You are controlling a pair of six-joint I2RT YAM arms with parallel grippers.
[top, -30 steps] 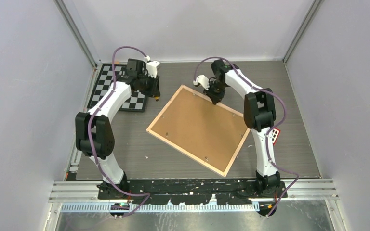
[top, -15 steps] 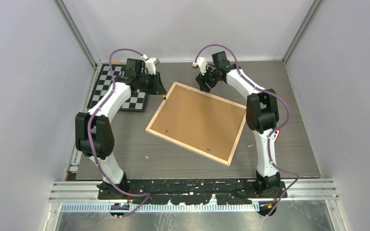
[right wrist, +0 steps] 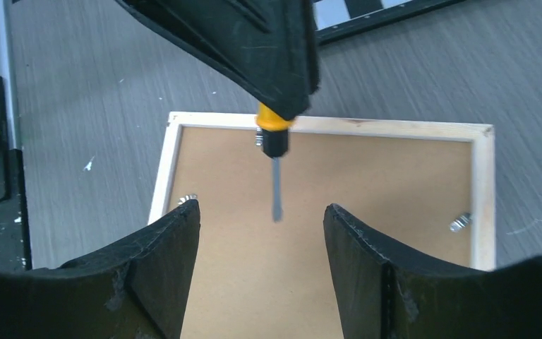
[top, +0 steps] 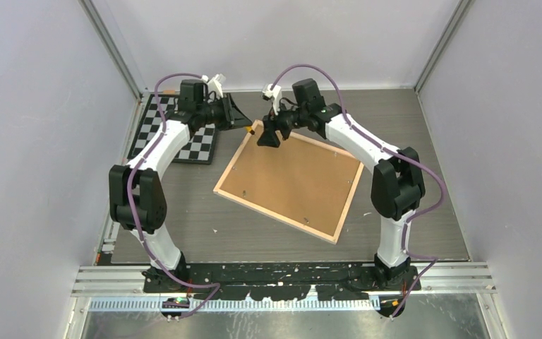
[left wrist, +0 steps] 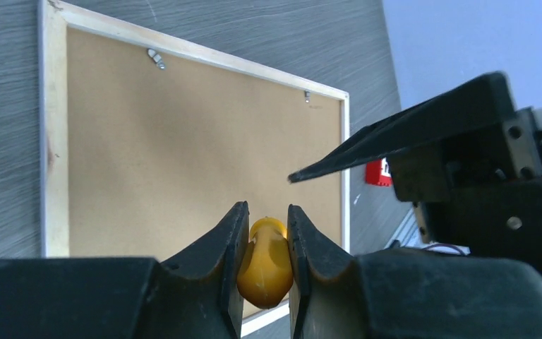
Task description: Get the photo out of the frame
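— Brown fibreboard faces up, so where is the photo?
— Hidden, I judge. The frame [top: 289, 185] lies face down on the table [top: 423, 212], skewed, with one corner toward the arm bases. The print would sit beneath that backing panel, and none of it shows.
— Why back-up?
— Small metal tabs [right wrist: 460, 222] along the pale wood rim appear to pin the panel in. They would need turning or prying before anything can come out.
— Hence the tool?
— Yes. The left gripper [left wrist: 265, 212] is clenched on the yellow handle of a screwdriver [right wrist: 275, 169], held in the air over the frame's farthest corner, with the blade pointing across at the other arm.
— And the right gripper [right wrist: 261, 212]?
— Released, jaws wide, nothing in them. It faces the blade tip, close but apart. That may be a handover being lined up, or it may be making room. I cannot tell which.
— Where is the frame relative to them?
— Below both, and touched by neither. The right wrist view shows rim and panel lying under the blade.
— Beyond that?
— A black-and-white checkerboard [top: 176, 134] lies flat at the far left, near the frame but apart from it.
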